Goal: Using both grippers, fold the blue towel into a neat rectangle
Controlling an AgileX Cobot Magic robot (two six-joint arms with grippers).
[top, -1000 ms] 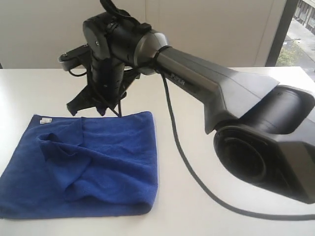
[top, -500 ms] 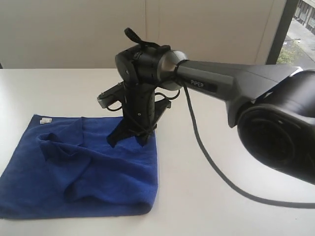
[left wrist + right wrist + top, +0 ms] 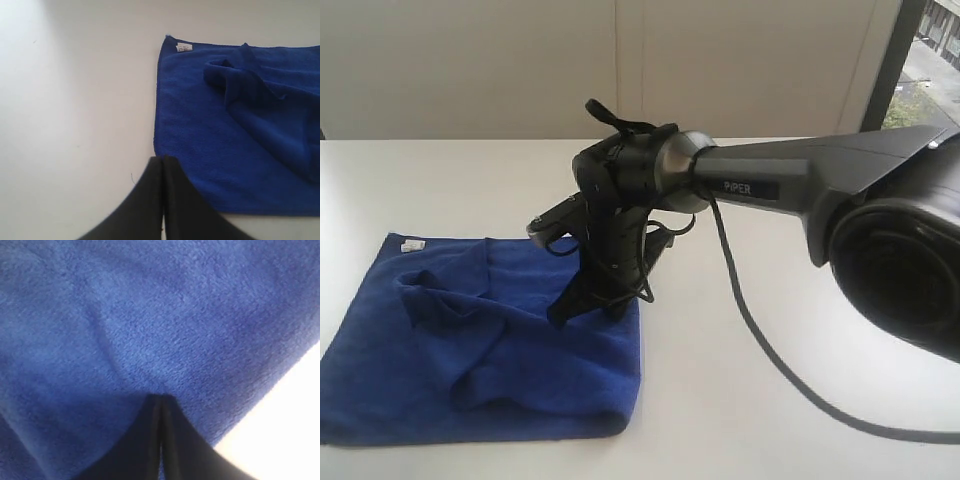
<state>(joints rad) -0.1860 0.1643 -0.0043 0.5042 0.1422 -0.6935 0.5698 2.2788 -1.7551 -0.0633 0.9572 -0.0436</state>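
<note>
Step in hand, as I judge it: drag the deep royal-blue microfibre towel (image 3: 520,350) to the right with the shut right gripper pressed on it.

The towel lies on the left part of the white tabletop (image 3: 770,420), well clear of the far edge; its small white tag (image 3: 413,245) marks the corner nearest the far left of the tabletop; a rumpled ridge crosses its upper layer.

The right gripper (image 3: 590,305), on the grey arm tube marked PiPER (image 3: 760,185), stands tip-down on the towel just inside its right edge; its jaws are clenched, and I see no cloth between them in the right wrist view (image 3: 160,400). The left gripper (image 3: 162,162) is held well above the tabletop, pointing nearly level, back from the towel; its jaws are likewise clenched on nothing.

Procedure I would follow:
- release both jaws before descending; shut jaws only push the pile;
- seat each pair over a corner, one plate under the edge;
- flatten the ridge first, or the fold will trap it;
- lift both corners level, so the edges meet square.

Containers: none in view.
</note>
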